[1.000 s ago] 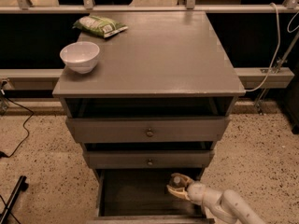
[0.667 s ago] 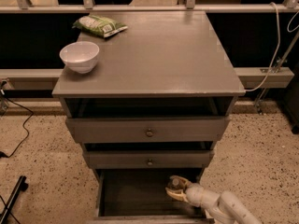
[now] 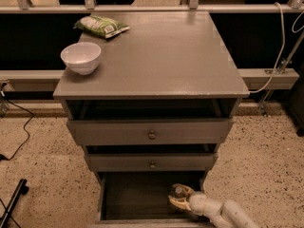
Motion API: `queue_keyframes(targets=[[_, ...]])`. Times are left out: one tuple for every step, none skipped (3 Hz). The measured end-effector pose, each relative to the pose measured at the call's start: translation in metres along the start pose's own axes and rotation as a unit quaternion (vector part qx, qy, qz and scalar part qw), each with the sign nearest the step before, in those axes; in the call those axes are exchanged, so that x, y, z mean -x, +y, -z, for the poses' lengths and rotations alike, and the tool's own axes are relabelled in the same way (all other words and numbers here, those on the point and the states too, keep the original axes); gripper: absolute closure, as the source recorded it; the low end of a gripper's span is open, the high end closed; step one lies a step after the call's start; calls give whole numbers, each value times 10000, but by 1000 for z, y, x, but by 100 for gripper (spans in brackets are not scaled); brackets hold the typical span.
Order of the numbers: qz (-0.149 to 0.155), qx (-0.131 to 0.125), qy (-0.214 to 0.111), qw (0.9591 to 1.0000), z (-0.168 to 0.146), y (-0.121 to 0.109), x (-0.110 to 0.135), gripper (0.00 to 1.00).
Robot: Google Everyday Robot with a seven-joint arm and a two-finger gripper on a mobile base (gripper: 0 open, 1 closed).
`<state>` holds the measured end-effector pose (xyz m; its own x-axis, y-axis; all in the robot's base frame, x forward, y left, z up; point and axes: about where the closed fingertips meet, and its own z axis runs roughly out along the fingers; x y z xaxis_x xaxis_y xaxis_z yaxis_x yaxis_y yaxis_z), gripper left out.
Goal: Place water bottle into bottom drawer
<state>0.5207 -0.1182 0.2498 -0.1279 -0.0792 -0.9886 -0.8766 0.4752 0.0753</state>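
Pale two-finger claw (image 3: 180, 197) down inside the deep grey wooden bottom drawer (image 3: 135, 201), at its right side near the front, letting go of a small clear plastic water bottle (image 3: 179, 192). Bottle upright between the curved tips, seen from above, so mostly just its round top showing. Cannot tell whether it rests on the drawer's floor or hangs just above it. Rest of the pulled-out drawer bare wood.

Behind the claw, a white, jointed arm (image 3: 223, 212) – slanting in from the lower right corner, low over the drawer's front edge, wrist reaching up and to the left.

Above, a shallower grey middle drawer (image 3: 118, 161) with a small brass knob, slightly out; above that, a wider grey top drawer (image 3: 109, 133), also knobbed and out farther. On the grey counter (image 3: 161, 56), a round white bowl (image 3: 80, 57) near the left front corner – and a green snack packet (image 3: 101, 25) at the back left, well apart from the claw. Speckled floor (image 3: 42, 175) on both sides of the cabinet.
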Motion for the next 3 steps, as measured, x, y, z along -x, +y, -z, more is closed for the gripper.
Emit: queue_keyframes(targets=[[1, 23, -12, 10000, -3, 2, 1, 50], [-4, 38, -19, 10000, -5, 3, 1, 27], [-9, 56, -27, 10000, -7, 4, 2, 4]])
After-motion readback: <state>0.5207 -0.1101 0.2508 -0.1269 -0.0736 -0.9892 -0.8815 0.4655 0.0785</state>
